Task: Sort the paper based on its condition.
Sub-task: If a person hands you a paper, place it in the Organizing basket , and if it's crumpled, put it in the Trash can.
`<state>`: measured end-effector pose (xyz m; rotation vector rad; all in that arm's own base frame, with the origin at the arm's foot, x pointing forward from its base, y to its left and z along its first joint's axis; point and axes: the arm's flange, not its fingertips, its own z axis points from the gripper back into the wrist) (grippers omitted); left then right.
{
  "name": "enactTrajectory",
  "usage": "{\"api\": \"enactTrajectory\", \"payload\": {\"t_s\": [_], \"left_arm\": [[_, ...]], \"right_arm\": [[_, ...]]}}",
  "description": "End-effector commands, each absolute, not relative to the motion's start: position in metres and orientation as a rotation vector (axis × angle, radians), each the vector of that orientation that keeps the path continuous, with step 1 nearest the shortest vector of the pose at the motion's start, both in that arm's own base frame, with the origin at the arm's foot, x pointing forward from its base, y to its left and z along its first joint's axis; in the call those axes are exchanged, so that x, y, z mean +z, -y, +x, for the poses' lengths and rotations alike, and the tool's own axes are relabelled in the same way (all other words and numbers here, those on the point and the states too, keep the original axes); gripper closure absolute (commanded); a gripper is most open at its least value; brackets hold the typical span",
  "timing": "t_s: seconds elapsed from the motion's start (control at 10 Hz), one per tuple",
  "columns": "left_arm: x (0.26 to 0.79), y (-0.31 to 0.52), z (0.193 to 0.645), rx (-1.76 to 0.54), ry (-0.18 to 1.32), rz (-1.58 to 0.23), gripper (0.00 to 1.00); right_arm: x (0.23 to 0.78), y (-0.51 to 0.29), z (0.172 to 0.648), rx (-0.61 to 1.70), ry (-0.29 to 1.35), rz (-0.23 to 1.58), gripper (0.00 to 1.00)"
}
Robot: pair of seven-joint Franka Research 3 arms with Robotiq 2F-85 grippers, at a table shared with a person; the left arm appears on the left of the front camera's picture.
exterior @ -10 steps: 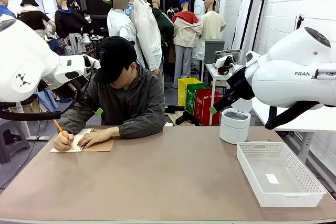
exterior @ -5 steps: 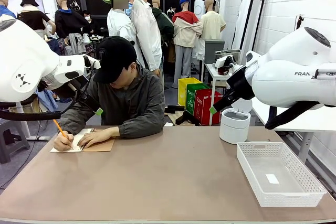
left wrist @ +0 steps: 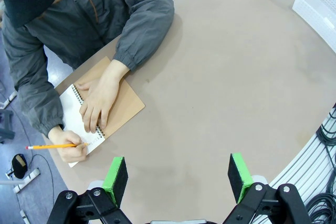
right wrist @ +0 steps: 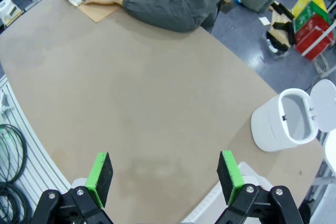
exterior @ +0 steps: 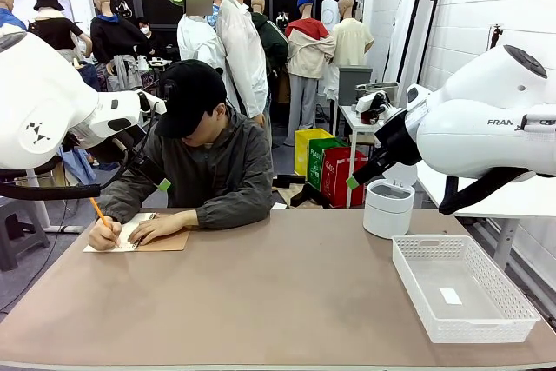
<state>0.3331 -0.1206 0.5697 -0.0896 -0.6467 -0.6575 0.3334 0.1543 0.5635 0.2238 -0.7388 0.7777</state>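
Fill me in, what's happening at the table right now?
The person is writing with a pencil on the paper of an open spiral notebook at the far left of the table, the other hand resting on it. The left claw and right claw hang open above the table, holding nothing. The white basket on the right holds a small tag.

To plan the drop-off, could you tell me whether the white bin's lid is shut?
No, the white bin stands with its lid swung open and its inside showing.

Right gripper (right wrist: 164,163) jaws apart over table (right wrist: 142,87).
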Motion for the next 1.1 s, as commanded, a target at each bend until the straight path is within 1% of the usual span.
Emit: {"api": "enactTrajectory", "payload": {"t_s": [0.0, 1.0], "left_arm": [[0.5703, 0.1199, 0.3332, -0.657, 0.645, -0.085, 0.00], [0.5703, 0.1199, 0.3332, -0.657, 0.645, -0.085, 0.00]], "right_arm": [[0.5636, -0.1543, 0.3336, 0.779, 0.738, 0.229, 0.00], [0.5636, -0.1543, 0.3336, 0.779, 0.738, 0.229, 0.00]]}}
